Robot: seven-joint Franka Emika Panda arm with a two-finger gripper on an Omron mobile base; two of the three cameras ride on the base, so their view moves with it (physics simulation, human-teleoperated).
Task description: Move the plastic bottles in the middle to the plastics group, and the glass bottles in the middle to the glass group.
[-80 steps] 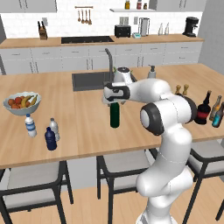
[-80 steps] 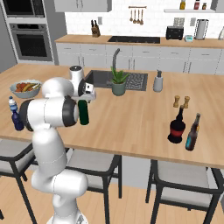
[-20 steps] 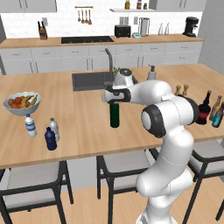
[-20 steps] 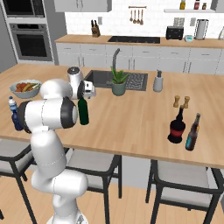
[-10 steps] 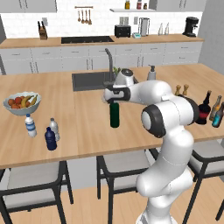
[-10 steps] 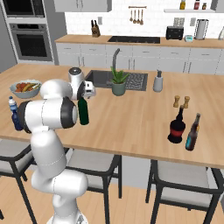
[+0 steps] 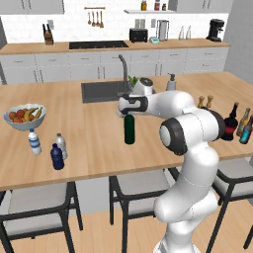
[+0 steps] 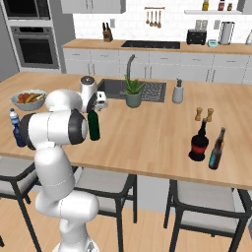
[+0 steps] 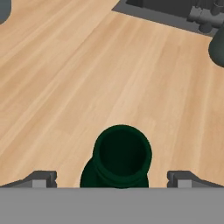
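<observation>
The gripper (image 9: 113,180) hangs just over the green wine bottle (image 7: 129,129), its two fingers spread wide apart, one on either side of the bottle's mouth and touching nothing. From the hand's own camera the round open mouth of the bottle sits between the fingertips (image 9: 42,178), seen from straight above.

The bottle stands upright on the wooden counter (image 7: 94,128), its long axis vertical, neck up under the hand, near the middle of the island and a little in front of the sink (image 7: 99,91).

To the left, near the counter's front edge, three small bottles stand close together: a clear bottle with a blue label (image 7: 34,142), a short greyish clear bottle (image 7: 61,146) and a navy bottle (image 7: 57,157). Behind them is a bowl (image 7: 23,117) holding fruit.

Far to the right stand a squat black bottle with a red band (image 8: 199,142), and just beside it a brown bottle (image 8: 219,140) and a teal bottle (image 8: 214,155). A potted plant (image 8: 133,92) and a soap dispenser (image 8: 177,91) sit by the sink, and two small shakers (image 8: 204,114) behind the black bottle. The stretch of counter between the green bottle and the right-hand bottles lies open.
</observation>
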